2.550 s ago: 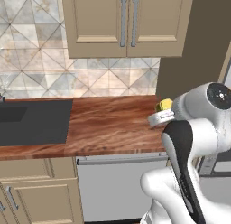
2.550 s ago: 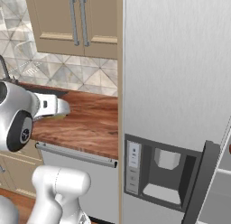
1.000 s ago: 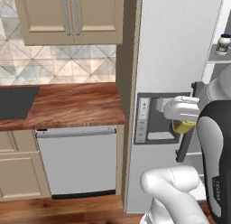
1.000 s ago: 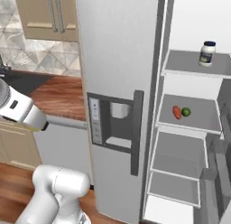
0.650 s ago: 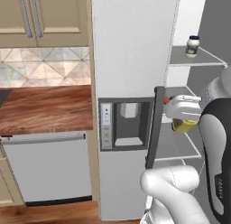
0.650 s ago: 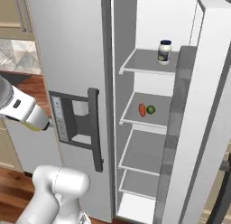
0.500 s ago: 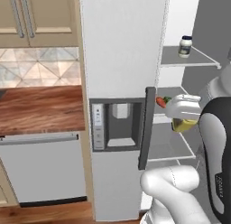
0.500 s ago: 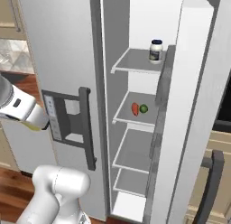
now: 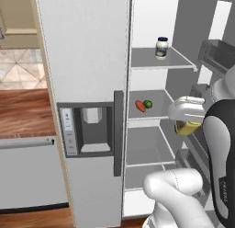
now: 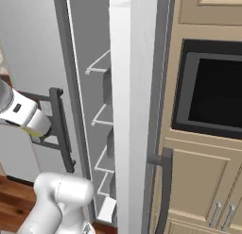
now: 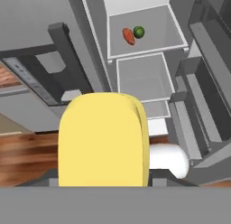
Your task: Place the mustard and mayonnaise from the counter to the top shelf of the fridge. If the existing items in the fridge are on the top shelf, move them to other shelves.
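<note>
Left base view: the mustard [image 9: 185, 127] is seen gripped in the end effector [image 9: 187, 123], held in front of the open fridge [image 9: 87, 61] beside the middle shelf [image 9: 151, 116]. The jaws are closed partway around the yellow bottle. The mayonnaise [image 9: 161, 48] is seen standing on the top shelf [image 9: 158, 64]; the carrot [image 9: 140, 106] and the green vegetable [image 9: 148, 104] lie on the middle shelf.

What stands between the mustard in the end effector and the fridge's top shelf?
Nothing visible: the fridge stands open. The mayonnaise jar sits toward the back of the top shelf, leaving bare space around it. The end effector holds the mustard lower, beside the carrot's shelf.
</note>
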You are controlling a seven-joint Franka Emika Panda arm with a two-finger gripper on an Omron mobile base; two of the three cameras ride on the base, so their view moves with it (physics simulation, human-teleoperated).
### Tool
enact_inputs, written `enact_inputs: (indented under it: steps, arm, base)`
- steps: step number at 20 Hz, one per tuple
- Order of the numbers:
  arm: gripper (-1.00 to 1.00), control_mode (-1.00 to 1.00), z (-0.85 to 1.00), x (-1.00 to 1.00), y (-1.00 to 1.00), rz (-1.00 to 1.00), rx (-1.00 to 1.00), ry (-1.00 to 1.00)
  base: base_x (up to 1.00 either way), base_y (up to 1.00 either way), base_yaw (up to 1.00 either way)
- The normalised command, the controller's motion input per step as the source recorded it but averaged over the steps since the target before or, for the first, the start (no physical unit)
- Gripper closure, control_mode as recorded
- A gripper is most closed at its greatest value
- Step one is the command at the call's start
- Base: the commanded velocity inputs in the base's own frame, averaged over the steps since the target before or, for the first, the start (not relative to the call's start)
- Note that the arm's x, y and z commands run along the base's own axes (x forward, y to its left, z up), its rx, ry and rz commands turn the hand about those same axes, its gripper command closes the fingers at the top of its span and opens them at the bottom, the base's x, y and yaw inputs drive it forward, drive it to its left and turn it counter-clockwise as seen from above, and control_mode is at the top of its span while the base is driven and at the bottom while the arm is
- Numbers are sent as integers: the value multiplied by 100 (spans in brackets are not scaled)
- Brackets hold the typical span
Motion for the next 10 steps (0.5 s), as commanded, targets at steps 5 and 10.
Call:
enact_inputs:
  steps: [5,10]
  arm:
    - [100,100,0,0,0,0,0,0]
    - [100,100,0,0,0,0,0,0]
  base:
    - [54,-20,0]
    - [71,-1,0]
